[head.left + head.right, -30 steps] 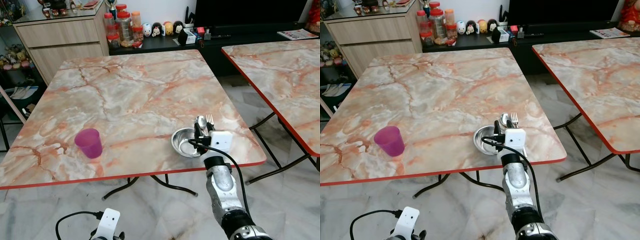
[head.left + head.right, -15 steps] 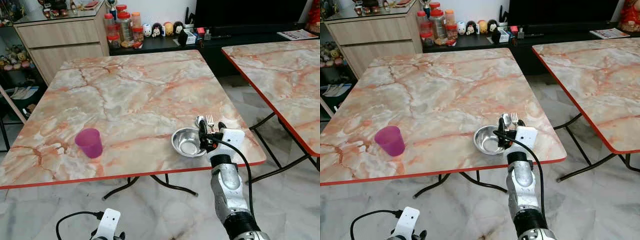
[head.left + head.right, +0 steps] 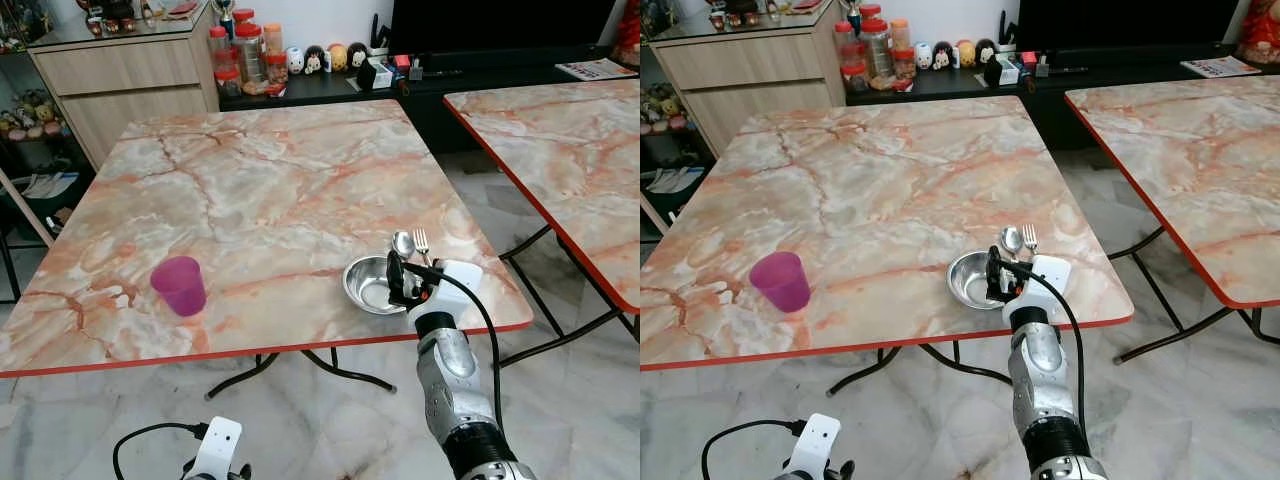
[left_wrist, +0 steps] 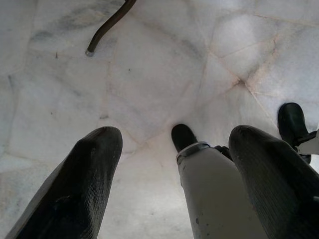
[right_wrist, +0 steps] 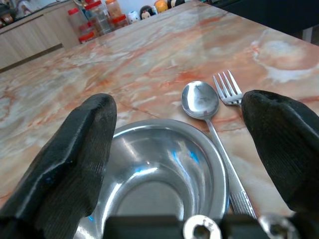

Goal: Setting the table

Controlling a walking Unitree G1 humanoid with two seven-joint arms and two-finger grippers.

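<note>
Nearest, the left hand [image 4: 169, 184] hangs low over the pale tiled floor [image 4: 149, 74], its two black fingers [image 4: 75, 189] spread apart with nothing between them. In the left wrist view a light-coloured leg of the robot and a dark foot show below it, and the curved dark foot of a counter leg [image 4: 107, 27] rests on the tiles further off.

At the near edge of the marble-patterned counter [image 3: 250, 190], towards its right corner, the right hand [image 3: 398, 278] is raised over the steel bowl [image 3: 372, 283]. Its fingers [image 5: 75, 149] stand wide apart, one over the bowl's right side and the other clear of it to the right, gripping nothing. The bowl sits upright and holds nothing.

Just beyond and to the right of the bowl lie a spoon [image 5: 200, 99] and a fork [image 5: 228, 85], side by side, heads pointing away from the robot; the spoon's handle runs close along the bowl's rim.

Well to the left on the same counter stands a purple cup [image 3: 179, 285], upright.

Beyond the counter are a wooden sideboard [image 3: 125, 80] and a row of red-lidded jars [image 3: 245, 55]. A second, similar counter [image 3: 560, 140] stands to the right.
</note>
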